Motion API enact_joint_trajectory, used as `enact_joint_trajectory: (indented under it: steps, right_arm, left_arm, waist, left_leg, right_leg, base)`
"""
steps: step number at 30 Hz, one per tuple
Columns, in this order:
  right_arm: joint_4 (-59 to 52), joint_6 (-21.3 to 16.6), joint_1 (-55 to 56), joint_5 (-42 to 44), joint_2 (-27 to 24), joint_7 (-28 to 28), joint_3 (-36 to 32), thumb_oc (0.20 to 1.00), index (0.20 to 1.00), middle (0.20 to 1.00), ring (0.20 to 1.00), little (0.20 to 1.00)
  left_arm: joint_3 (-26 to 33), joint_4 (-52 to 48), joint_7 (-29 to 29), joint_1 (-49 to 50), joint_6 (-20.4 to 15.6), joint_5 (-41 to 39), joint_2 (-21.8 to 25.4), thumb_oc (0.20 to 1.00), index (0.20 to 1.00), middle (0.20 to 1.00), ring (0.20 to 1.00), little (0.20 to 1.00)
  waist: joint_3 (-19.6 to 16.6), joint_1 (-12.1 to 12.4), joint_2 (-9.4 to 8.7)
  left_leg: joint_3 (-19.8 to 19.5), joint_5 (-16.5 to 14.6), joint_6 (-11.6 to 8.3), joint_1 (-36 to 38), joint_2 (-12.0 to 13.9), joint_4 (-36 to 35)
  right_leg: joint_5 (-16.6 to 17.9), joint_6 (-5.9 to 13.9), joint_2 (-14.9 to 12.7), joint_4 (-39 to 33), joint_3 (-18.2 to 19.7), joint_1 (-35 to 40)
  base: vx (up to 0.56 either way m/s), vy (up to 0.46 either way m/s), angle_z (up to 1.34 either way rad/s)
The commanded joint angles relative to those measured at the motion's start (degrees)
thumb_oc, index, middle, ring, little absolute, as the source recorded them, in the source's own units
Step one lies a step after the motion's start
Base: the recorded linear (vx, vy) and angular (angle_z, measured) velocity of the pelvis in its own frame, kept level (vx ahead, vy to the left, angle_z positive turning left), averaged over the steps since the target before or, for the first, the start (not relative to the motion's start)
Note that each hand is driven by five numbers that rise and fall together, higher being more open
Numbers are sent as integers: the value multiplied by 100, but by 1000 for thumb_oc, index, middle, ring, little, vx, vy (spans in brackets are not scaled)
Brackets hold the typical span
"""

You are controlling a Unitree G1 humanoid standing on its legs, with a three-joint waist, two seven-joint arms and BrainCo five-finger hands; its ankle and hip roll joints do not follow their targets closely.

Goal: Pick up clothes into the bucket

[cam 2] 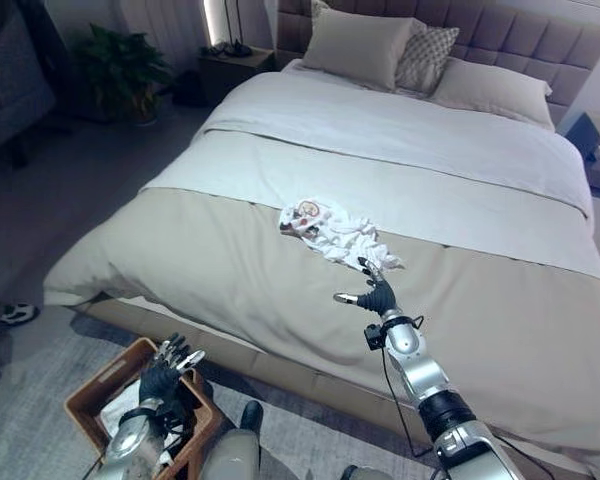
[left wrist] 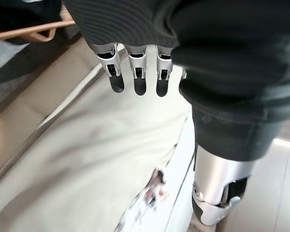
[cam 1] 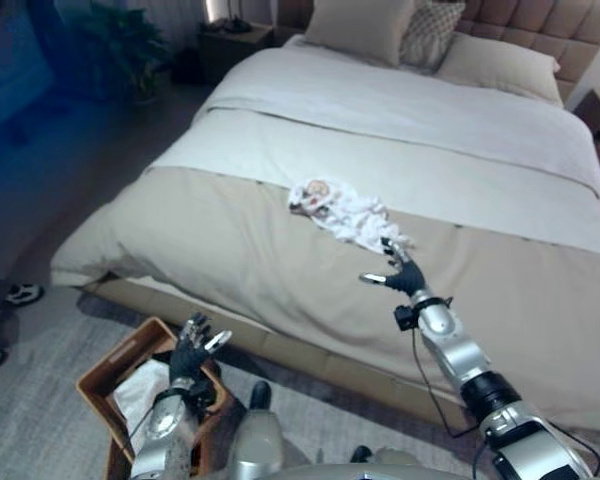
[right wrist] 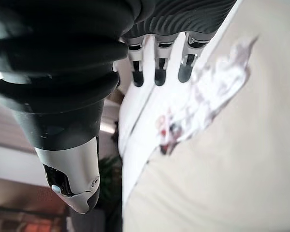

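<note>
My right hand (cam 2: 378, 296) open, almost at white clothes (cam 2: 332, 231) on bed (cam 2: 230, 260), ready to grab. Left hand (cam 1: 189, 352) open over bucket (cam 1: 115, 365).

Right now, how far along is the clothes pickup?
Done: something white already lies in the brown basket on the floor, what it is I cannot tell. In hand: nothing; the open right hand reaches over the bed at the near end of the white garment. The left hand hangs open over the basket. Left: grasp the garment and drop it in.
</note>
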Motion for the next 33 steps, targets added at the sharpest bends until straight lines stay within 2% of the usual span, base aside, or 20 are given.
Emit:
enact_joint_trajectory:
  steps: [1,2,4,5,6,7,11,12,13,14,16,18,20,21,25,27,28,29,30,33]
  right_arm:
    - [-400,-206,-554,-125,32,-73,-36,1000,1000,1000,1000,1000]
    - [-419,-193,-571,-148,36,-73,-29,1000,1000,1000,1000,1000]
    - [-408,-170,-669,-182,80,-112,-14,1000,1000,1000,1000,1000]
    - [-404,-173,-699,-155,97,-140,-19,1000,1000,1000,1000,1000]
    - [-402,-173,-703,-154,97,-141,-18,1000,1000,1000,1000,1000]
    - [-395,-172,-738,-129,147,-169,-46,1000,1000,1000,1000,1000]
    - [-384,-164,-768,-55,88,-172,-106,1000,1000,1000,1000,1000]
    - [-410,-173,-739,-12,50,-177,-133,1000,1000,1000,1000,1000]
    - [-410,-173,-739,-12,50,-177,-132,1000,1000,1000,1000,1000]
    - [-449,-195,-630,24,-14,-188,-215,1000,1000,1000,1000,1000]
    - [-432,-199,-573,-66,-24,-258,-305,1000,1000,1000,1000,1000]
    - [-189,-192,-799,-275,-97,-457,-293,1000,1000,1000,1000,1000]
    - [127,-199,-1100,-305,-147,-710,-354,1000,1000,1000,1000,1000]
    - [139,-205,-1110,-303,-149,-711,-353,1000,1000,1000,1000,1000]
    - [1000,-155,-1972,-420,-578,-1299,-423,1000,1000,1000,1000,1000]
    - [1242,-159,-2285,-459,-696,-1414,-419,1000,1000,1000,1000,1000]
    - [1637,-146,-2759,-443,-920,-1680,-469,1000,1000,1000,1000,1000]
    - [1647,-151,-2773,-441,-923,-1680,-468,1000,1000,1000,1000,1000]
    - [2081,-111,-3277,-493,-1171,-1846,-409,1000,1000,1000,1000,1000]
    - [2640,-60,-3935,-614,-1486,-1996,-186,1000,1000,1000,1000,1000]
  left_arm:
    - [86,-558,129,-47,-372,-47,275,1000,1000,1000,1000,1000]
    - [97,-596,156,-82,-372,-32,294,1000,1000,1000,1000,1000]
    - [105,-651,177,-145,-362,-55,337,1000,1000,1000,1000,1000]
    - [71,-692,166,-165,-348,-51,371,1000,1000,1000,1000,1000]
    - [73,-692,166,-168,-348,-51,371,1000,1000,1000,1000,1000]
    - [36,-723,174,-172,-337,67,425,1000,1000,1000,1000,1000]
    - [-33,-608,131,-303,-352,20,428,1000,1000,1000,1000,1000]
    - [-70,-556,121,-355,-364,-13,438,1000,1000,1000,1000,1000]
    - [-70,-556,121,-355,-364,-13,438,1000,1000,1000,1000,1000]
    - [-131,-591,46,-369,-378,-5,462,1000,1000,1000,1000,1000]
    - [-176,-658,27,-351,-393,17,466,1000,1000,1000,1000,1000]
    - [-314,-699,8,-454,-430,-65,453,1000,1000,1000,1000,1000]
    - [-432,-871,5,-544,-488,-299,470,1000,1000,1000,1000,1000]
    - [-431,-874,5,-546,-485,-301,469,1000,1000,1000,1000,1000]
    - [-840,-1110,-26,-784,-477,-424,567,1000,1000,1000,1000,1000]
    - [-929,-1195,-19,-812,-499,-421,612,1000,1000,1000,1000,1000]
    - [-1052,-1329,28,-877,-528,-433,679,1000,1000,1000,1000,1000]
    - [-1051,-1328,29,-887,-527,-433,677,1000,1000,1000,1000,1000]
    - [-1143,-1414,80,-883,-562,-418,742,1000,1000,1000,1000,1000]
    - [-1221,-1441,185,-924,-605,-424,752,1000,1000,1000,1000,1000]
  waist:
    - [-121,151,-456]
    - [-96,154,-499]
    - [31,101,-534]
    - [125,23,-486]
    - [126,31,-494]
    - [249,-64,-409]
    - [390,-283,-335]
    - [447,-389,-328]
    - [448,-391,-328]
    - [534,-530,-361]
    - [616,-524,-413]
    - [808,-450,-414]
    - [962,-330,-261]
    - [948,-341,-254]
    - [1193,-249,126]
    - [1292,-233,200]
    - [1477,-234,296]
    - [1461,-237,294]
    - [1579,-224,370]
    - [1698,-172,390]
  left_leg:
    - [142,454,306,-504,-55,-42]
    - [212,342,432,-464,-158,7]
    - [309,172,671,-338,-372,50]
    - [272,153,740,-272,-427,38]
    - [284,149,744,-278,-433,44]
    - [245,50,820,-143,-482,-10]
    - [12,-18,769,24,-577,-174]
    - [-100,-40,717,50,-611,-197]
    - [-101,-40,717,51,-611,-197]
    - [-287,-148,591,178,-680,-277]
    - [-362,-205,526,109,-665,-144]
    - [-444,-142,470,-164,-675,-122]
    - [-614,57,319,-529,-619,-188]
    - [-628,59,315,-552,-617,-184]
    - [-674,400,76,-1339,-406,-257]
    - [-677,442,57,-1463,-392,-243]
    - [-597,460,28,-1771,-388,-91]
    - [-599,486,34,-1803,-397,-98]
    - [-530,439,30,-2049,-379,55]
    - [-463,423,52,-2390,-361,222]
  right_leg:
    - [829,784,-613,-528,33,1211]
    - [1084,809,-769,-20,159,945]
    - [1850,764,-931,858,373,470]
    - [2072,718,-880,1190,456,261]
    - [2062,724,-891,1219,476,236]
    - [2134,696,-887,1471,481,-92]
    - [1783,653,-780,924,536,-567]
    - [1684,672,-694,494,642,-652]
    - [1684,671,-694,493,641,-649]
    - [1771,789,-652,-673,674,-778]
    - [1820,842,-718,-792,562,-778]
    - [1855,845,-752,-836,437,-846]
    - [1889,842,-730,-909,180,-1020]
    - [1890,839,-725,-909,166,-1033]
    - [1745,786,-747,-721,-205,-1594]
    - [1713,778,-772,-592,-223,-1770]
    - [1644,748,-833,-238,-185,-2155]
    - [1665,749,-840,-244,-185,-2186]
    - [1576,722,-889,82,-75,-2589]
    - [1576,721,-956,317,87,-3071]
  base:
    - [274,185,-45]
    - [224,175,-41]
    - [159,191,-1]
    - [70,130,4]
    - [116,120,-4]
    - [154,67,12]
    - [139,-41,30]
    - [56,-47,40]
    - [212,-153,59]
    - [165,-114,48]
    - [74,-143,65]
    - [-192,-120,83]
    - [-224,-116,51]
    - [-129,-89,29]
    - [-138,-76,34]
    - [-70,-6,45]
    - [-83,8,24]
    - [-139,52,18]
    - [-65,49,16]
    - [-67,50,13]
